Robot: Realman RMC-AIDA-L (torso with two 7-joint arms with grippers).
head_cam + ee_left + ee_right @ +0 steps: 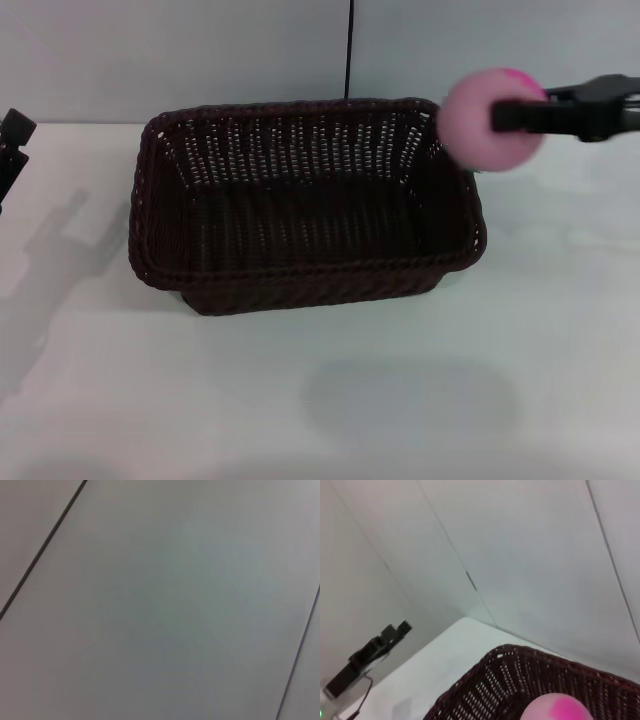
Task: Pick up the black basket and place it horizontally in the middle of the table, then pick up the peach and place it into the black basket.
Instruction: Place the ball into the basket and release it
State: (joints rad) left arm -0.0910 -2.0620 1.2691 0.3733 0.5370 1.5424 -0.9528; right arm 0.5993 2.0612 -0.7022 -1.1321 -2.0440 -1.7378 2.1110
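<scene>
- Table (350, 400): plain white top, matte, soft shadows on it at the left side and a faint oval one in front of the basket.
- Wall behind is pale grey panels with thin dark seams; a dark cable or seam runs up it just behind the basket's far rim.
- Black basket (305, 205) sits flat, long side across, roughly mid-table, open and with nothing visible inside.
- Bare tabletop all round it: wide strip in front, more to the right, a narrower strip to the left.
- Right gripper (520, 115) comes in from the right edge, up off the table, clamped on the peach (490, 120).
- Peach hangs over the basket's far right corner, just at the rim line, not down inside. Magenta patch faces up.
- Right wrist view: peach (559, 707) directly above the woven rim (520, 675), wall corner beyond.
- Left gripper (12, 145) parked at the far left edge, well apart from the basket; also visible far off in the right wrist view (367, 655). Can't tell its finger state.
- Left wrist view shows only wall panels (175, 605).
</scene>
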